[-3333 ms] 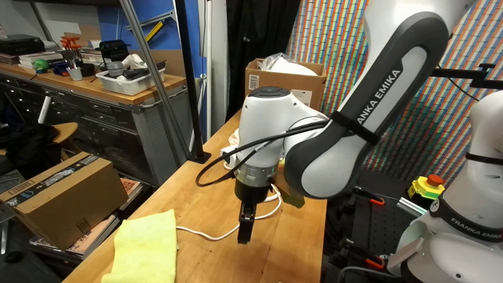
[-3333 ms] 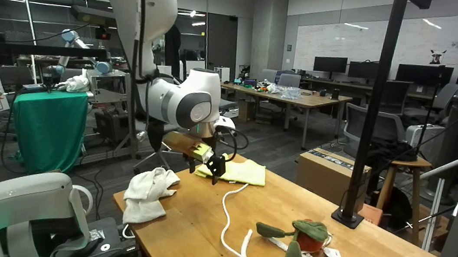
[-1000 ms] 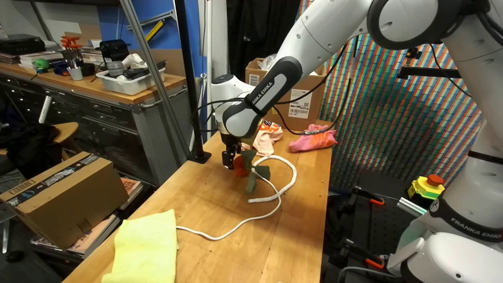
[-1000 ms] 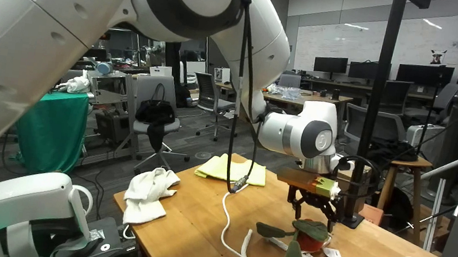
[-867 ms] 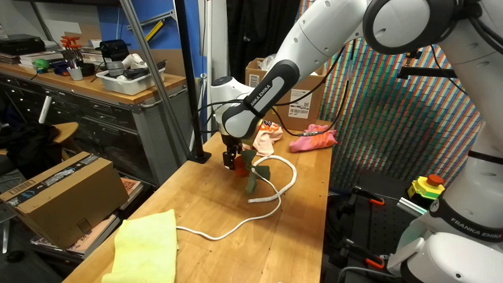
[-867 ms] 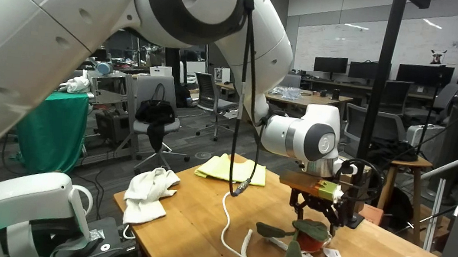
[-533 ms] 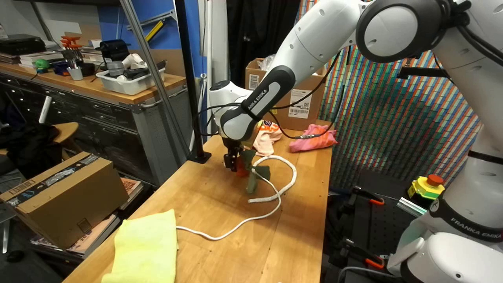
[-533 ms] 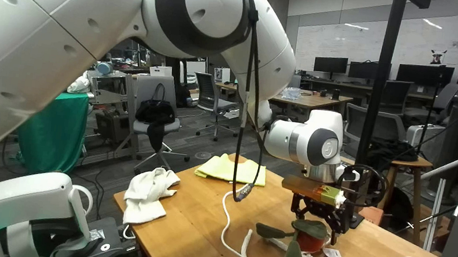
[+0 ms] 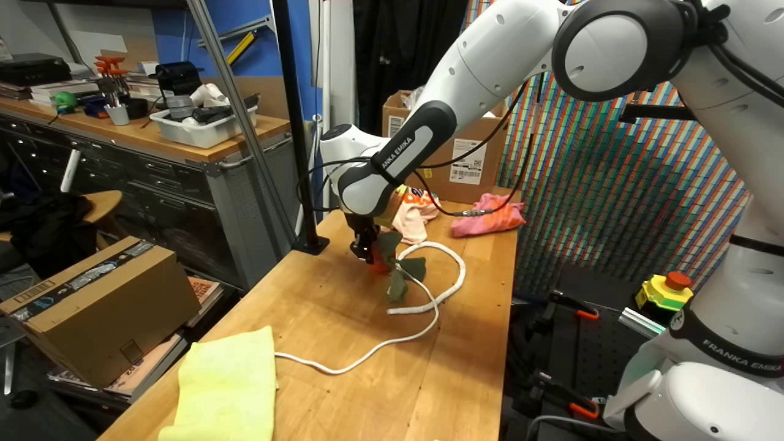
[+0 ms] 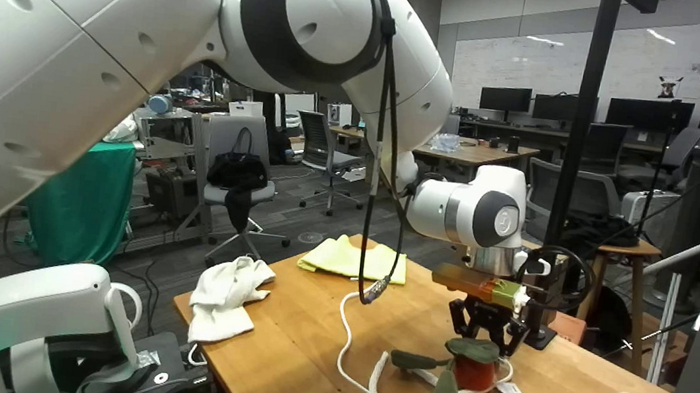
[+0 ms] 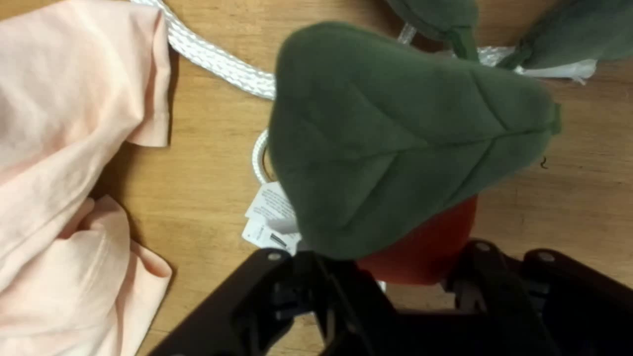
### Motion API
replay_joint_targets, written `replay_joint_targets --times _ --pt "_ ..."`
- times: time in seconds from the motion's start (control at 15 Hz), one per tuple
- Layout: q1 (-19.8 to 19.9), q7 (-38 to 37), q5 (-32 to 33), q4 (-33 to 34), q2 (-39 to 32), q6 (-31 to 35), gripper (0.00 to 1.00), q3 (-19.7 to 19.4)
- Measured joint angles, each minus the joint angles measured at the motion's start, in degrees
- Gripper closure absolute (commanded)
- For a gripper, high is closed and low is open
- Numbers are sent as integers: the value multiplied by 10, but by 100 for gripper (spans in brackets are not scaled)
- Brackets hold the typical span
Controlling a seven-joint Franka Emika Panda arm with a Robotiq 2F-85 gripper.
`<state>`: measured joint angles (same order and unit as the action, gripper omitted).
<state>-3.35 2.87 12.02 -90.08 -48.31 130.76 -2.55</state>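
Narrowed since the earlier frames, and carried along the wooden table (image 9: 343,318), the jaws of my gripper (image 11: 398,267) are now closing around the red body (image 11: 426,244) of a plush toy (image 10: 473,376), whose broad green leaf (image 11: 395,143) covers part of that body in the wrist view. I see the plush toy resting on the table, near a black pole (image 9: 298,141) at its edge. Just beside it lie a white paper tag (image 11: 272,212) and a thick white rope (image 11: 222,64), which passes under the leaf. A crumpled peach shirt (image 11: 69,163) lies near these. Farther along, in an exterior view, a thin white cord (image 9: 332,372) runs from the plush toy to the edge of a folded yellow cloth (image 9: 229,380); a white cloth (image 10: 230,302) lies by a corner of the table. Toward the opposite end, a pink bundle (image 9: 490,225) lies before an open cardboard box (image 9: 495,162). Beyond the table, I make out a black bag (image 10: 238,171) on a grey chair (image 10: 221,134) and, most distant, a whiteboard (image 10: 525,71) above a row of dark monitors (image 10: 648,115).
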Motion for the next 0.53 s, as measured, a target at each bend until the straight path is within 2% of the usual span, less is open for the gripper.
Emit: replay_joint_targets --times 0.2,0.27,0.33,0.53 --pt "-4 0 0 5 0 -12 95 0" --pt "-5 0 0 6 0 -15 90 1" --pt "-5 0 0 7 0 -18 93 2" --pt "-9 0 0 9 0 -22 91 7"
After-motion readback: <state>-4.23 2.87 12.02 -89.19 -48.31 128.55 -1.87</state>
